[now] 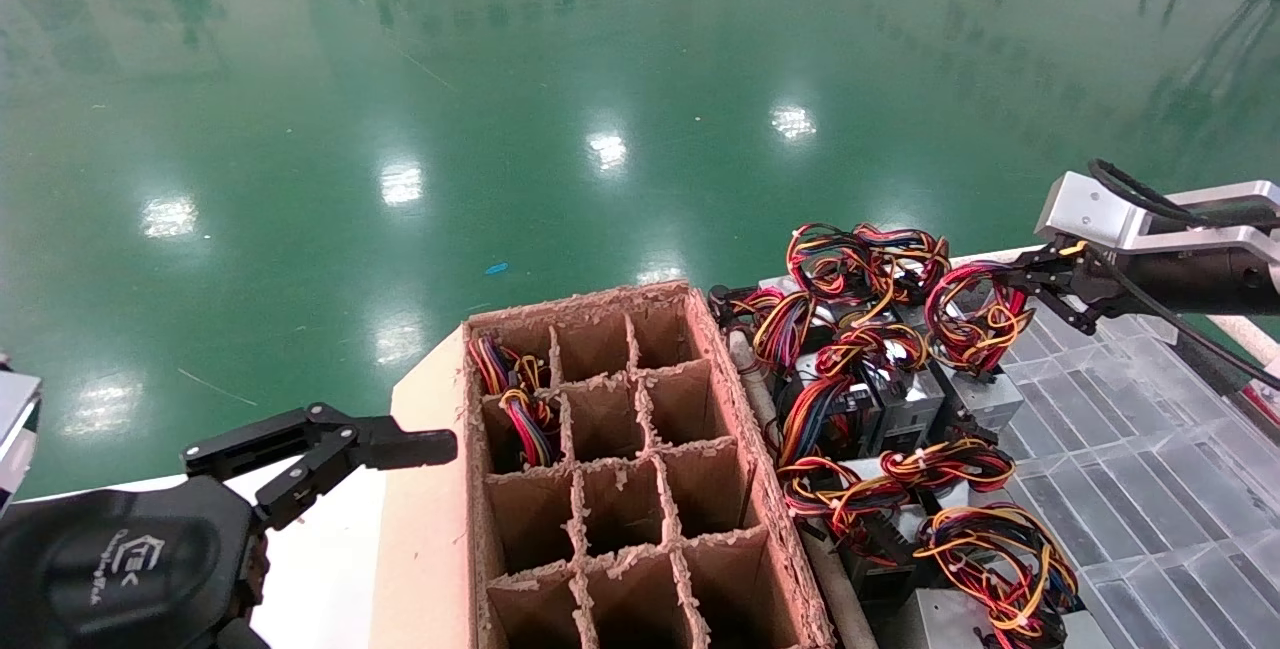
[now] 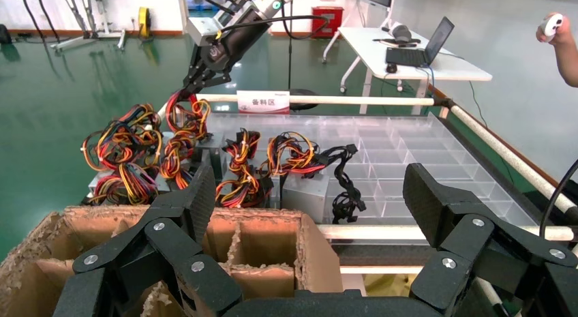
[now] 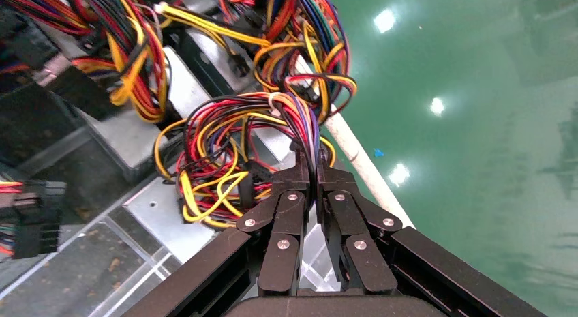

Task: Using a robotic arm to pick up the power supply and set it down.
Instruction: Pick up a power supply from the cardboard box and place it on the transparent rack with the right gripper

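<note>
Here the right tool (image 1: 1022, 281) is seen clamped on the mostly red wire loop (image 1: 970, 314) of the power supply (image 1: 985, 391), its fingers (image 3: 294, 198) pressed together on the strands in the right wrist view. The grey box of that power supply is set at the far edge of the table (image 1: 1150, 449), beside the white rail (image 3: 358, 167), with the loop drawn up above it. The tool is carried by the black and silver robotic arm (image 2: 235, 31), reaching in from the right.

Close around it, other power supplies (image 1: 880, 399) are crowded together, their orange, yellow and black wire bundles (image 1: 860, 264) lying just beside and partly against the held loop. More bundles (image 1: 1000, 554) are spread nearer the robot. A clear gridded tray surface (image 1: 1150, 489) is seen under and to the right of them.

To the left of the pile a cardboard divider box (image 1: 620, 469) is placed, with coloured wires (image 1: 520, 399) showing in two of its far-left cells.

The left tool (image 1: 330, 449) is held low at the left, near the box's left wall, its fingers (image 2: 198, 194) spread apart and empty.
</note>
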